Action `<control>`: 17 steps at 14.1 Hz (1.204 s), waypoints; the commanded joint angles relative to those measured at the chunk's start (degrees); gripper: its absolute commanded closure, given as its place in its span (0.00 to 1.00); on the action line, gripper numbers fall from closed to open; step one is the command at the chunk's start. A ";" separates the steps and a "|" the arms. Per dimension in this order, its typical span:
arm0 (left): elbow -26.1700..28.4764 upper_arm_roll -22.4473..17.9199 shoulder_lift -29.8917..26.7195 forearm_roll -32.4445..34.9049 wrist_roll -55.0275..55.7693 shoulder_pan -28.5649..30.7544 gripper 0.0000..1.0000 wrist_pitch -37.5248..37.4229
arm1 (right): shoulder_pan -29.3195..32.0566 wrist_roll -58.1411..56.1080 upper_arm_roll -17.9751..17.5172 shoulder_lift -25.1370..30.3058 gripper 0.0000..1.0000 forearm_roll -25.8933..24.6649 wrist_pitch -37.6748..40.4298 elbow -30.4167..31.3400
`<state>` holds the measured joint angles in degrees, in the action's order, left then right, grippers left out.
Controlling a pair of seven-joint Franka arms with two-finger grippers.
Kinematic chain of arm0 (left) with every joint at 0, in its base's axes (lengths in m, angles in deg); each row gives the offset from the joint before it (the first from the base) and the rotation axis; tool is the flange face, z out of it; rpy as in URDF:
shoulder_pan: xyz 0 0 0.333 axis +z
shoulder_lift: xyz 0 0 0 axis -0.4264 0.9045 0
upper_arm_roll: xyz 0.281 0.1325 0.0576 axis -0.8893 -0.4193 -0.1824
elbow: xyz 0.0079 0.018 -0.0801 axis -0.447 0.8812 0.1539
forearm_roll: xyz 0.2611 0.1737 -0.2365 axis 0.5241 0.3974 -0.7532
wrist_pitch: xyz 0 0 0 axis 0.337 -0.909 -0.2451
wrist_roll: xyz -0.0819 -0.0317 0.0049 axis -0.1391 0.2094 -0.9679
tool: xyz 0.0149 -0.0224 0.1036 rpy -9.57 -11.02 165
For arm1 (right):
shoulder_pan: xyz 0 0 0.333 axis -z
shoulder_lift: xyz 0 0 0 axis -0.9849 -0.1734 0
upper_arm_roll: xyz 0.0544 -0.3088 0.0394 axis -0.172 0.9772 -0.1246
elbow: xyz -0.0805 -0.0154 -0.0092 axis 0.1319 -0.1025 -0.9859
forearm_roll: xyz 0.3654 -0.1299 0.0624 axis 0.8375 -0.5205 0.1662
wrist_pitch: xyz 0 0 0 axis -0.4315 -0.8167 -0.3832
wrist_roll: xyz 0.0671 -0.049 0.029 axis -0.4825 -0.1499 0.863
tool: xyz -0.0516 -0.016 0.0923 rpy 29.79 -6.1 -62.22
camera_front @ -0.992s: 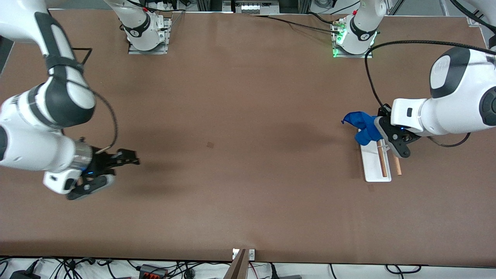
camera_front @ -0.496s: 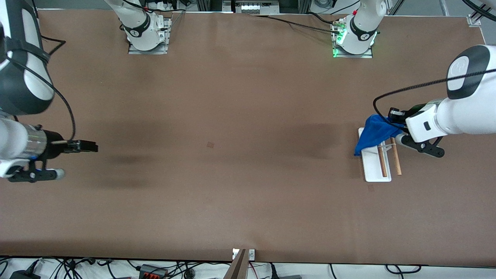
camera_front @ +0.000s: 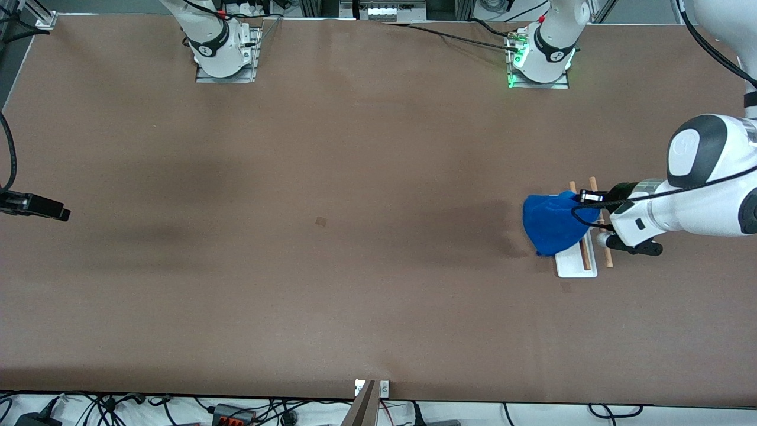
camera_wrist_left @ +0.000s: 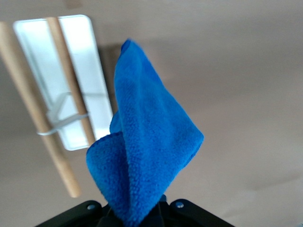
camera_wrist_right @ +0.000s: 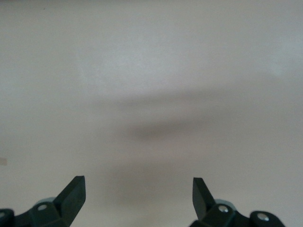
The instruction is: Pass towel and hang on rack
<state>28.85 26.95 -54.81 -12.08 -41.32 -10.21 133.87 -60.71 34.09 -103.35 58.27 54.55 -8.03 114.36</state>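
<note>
We counted one blue towel (camera_front: 553, 229), pinched in our left gripper (camera_front: 586, 208) over the one rack (camera_front: 576, 263) with two rods (camera_wrist_left: 71, 87), at the frame's right. Our right gripper (camera_wrist_right: 138, 196) waited at the left edge, fingers (camera_wrist_right: 73, 191) spread wide, holding nothing.

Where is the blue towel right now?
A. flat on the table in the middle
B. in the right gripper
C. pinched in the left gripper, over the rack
C: the left gripper pinches the blue towel, which dangles over the rack.
</note>
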 commanded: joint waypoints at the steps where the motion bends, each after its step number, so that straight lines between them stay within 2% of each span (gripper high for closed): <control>1: 0.32 0.51 -0.17 2.59 -4.83 3.14 1.00 0.74 | -8.83 1.12 11.59 3.03 0.00 5.05 0.23 1.42; 2: -0.03 0.51 0.10 2.68 -6.68 4.12 1.00 0.83 | -10.06 1.04 14.23 3.47 0.00 7.08 0.23 1.60; 4: 0.31 0.43 0.36 3.29 -8.71 5.01 1.00 1.61 | -12.26 0.43 17.41 4.44 0.00 7.36 0.14 2.47; 9: 2.59 0.34 2.74 4.52 -15.83 8.96 1.00 8.20 | -12.27 0.16 17.42 5.67 0.00 7.28 1.10 4.06; 13: 3.04 0.43 2.83 6.90 -18.20 10.19 1.00 9.27 | -13.67 -0.10 18.38 7.96 0.00 7.45 0.50 6.69; 17: 3.04 0.43 3.97 6.99 -20.49 11.69 1.00 10.67 | -19.21 -3.95 25.67 8.49 0.00 10.69 0.14 7.49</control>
<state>31.34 26.76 -51.00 -6.29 -60.11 0.47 143.38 -77.67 33.63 -81.45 64.79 62.99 -7.14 119.33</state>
